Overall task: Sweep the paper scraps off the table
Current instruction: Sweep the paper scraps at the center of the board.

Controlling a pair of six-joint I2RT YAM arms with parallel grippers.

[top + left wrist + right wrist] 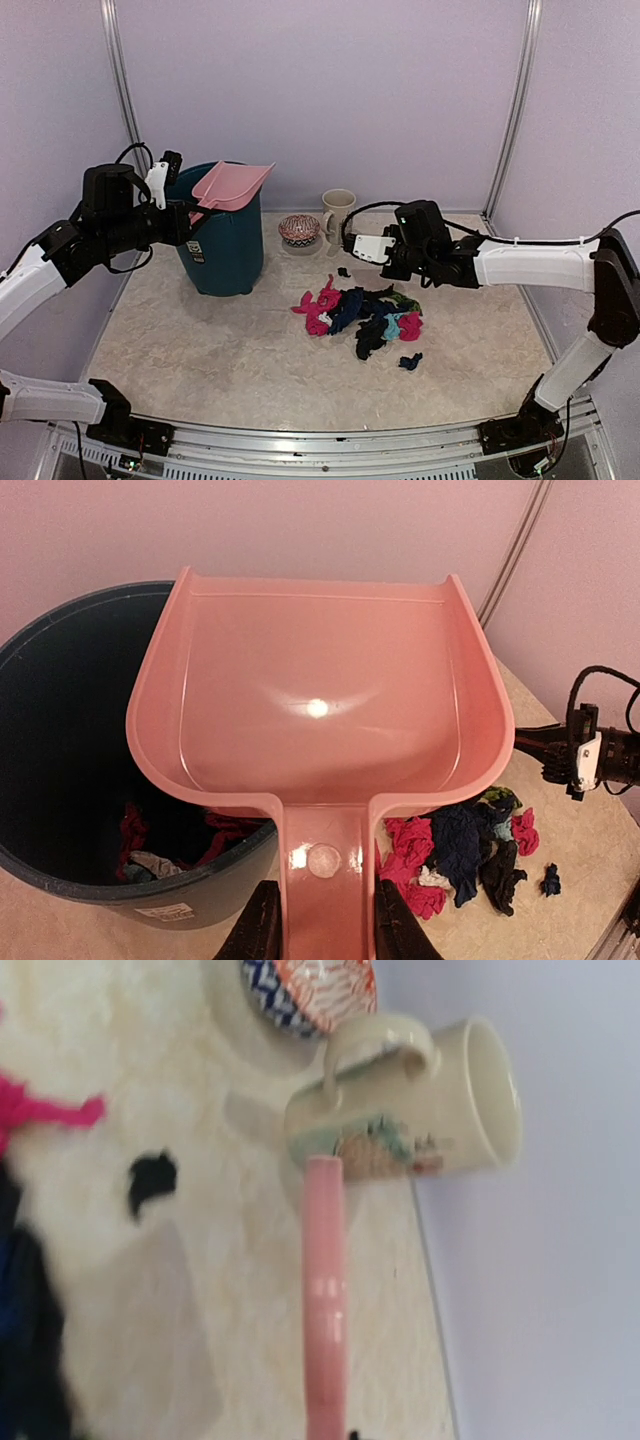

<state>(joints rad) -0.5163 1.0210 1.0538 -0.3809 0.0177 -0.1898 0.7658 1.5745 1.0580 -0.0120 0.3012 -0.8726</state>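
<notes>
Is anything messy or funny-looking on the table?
Yes. A heap of colourful paper scraps litters the middle of the table, with two strays apart from it: a black one behind and a navy one in front. Some scraps already lie in the teal bin; the pink dustpan above it is empty.

Top view.

Upper left: the bin (222, 262) blocks the table (200, 350), and the dustpan (232, 185) covers part of its mouth.

Upper centre: bowl (299, 230) and mug (338, 208) stand just beside each other at the back wall.

Centre right: the scraps (365, 315) lie heaped, with the right gripper (350, 243) and brush (325, 1290) at their upper edge.

Lower left and bottom strip: bare surface, passable.
</notes>
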